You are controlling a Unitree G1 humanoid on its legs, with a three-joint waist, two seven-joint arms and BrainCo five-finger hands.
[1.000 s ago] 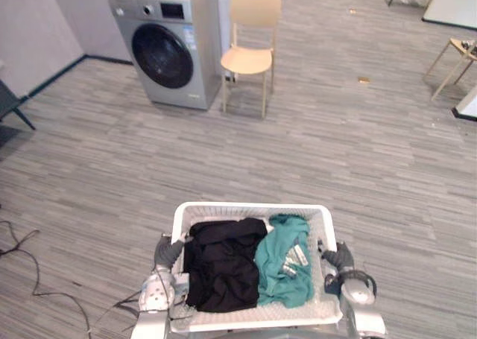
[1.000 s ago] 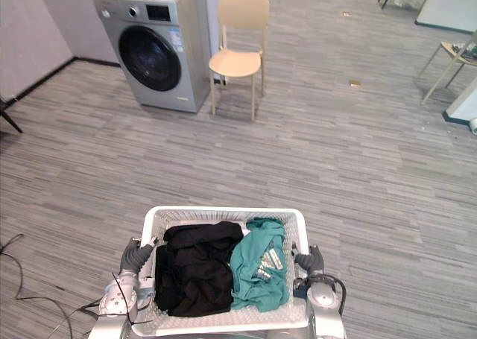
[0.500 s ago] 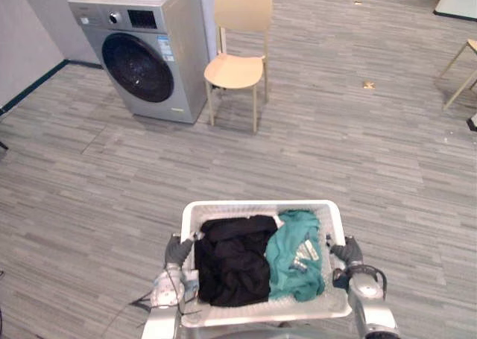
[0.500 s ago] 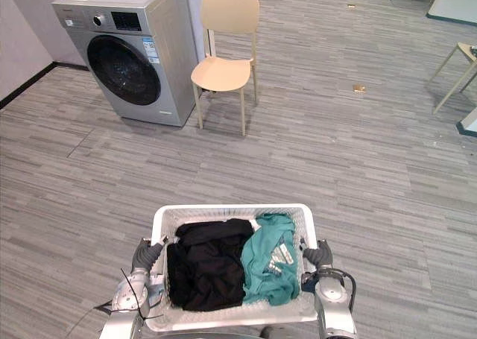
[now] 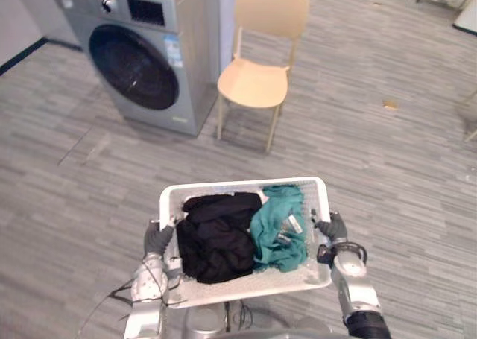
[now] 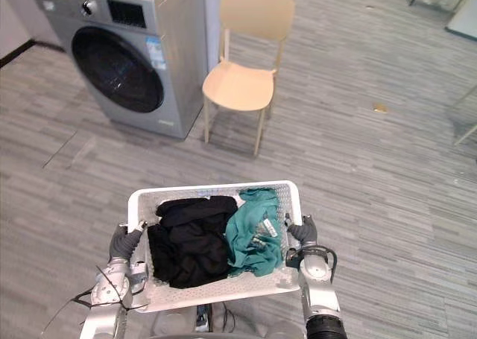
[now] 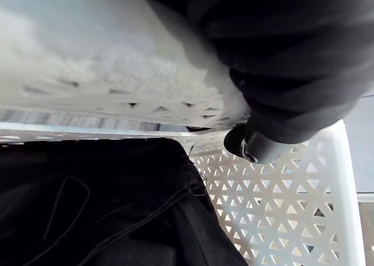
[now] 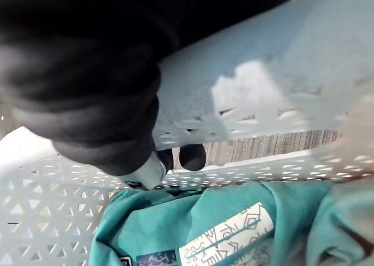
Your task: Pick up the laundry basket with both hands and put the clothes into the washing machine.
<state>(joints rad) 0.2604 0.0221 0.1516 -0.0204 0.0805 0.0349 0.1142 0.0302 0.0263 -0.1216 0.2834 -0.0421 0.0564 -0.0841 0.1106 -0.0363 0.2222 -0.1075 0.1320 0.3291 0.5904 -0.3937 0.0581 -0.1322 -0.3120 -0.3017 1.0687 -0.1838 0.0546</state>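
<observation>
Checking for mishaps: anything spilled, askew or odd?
Nothing spilled: black clothes and teal garment sit inside the basket, gripped by left hand and right hand. Only a small tan scrap lies on the floor.

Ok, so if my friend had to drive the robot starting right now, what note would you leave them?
The left hand is curled on the left rim of the laundry basket. The right hand is curled on its right rim.
The basket is held in front of the robot, with black clothes and a teal garment inside.
Done: basket picked up with both hands.
Left: reach the washing machine ahead on the left, beside a chair. Its door looks shut, so open it, then load the clothes.
</observation>
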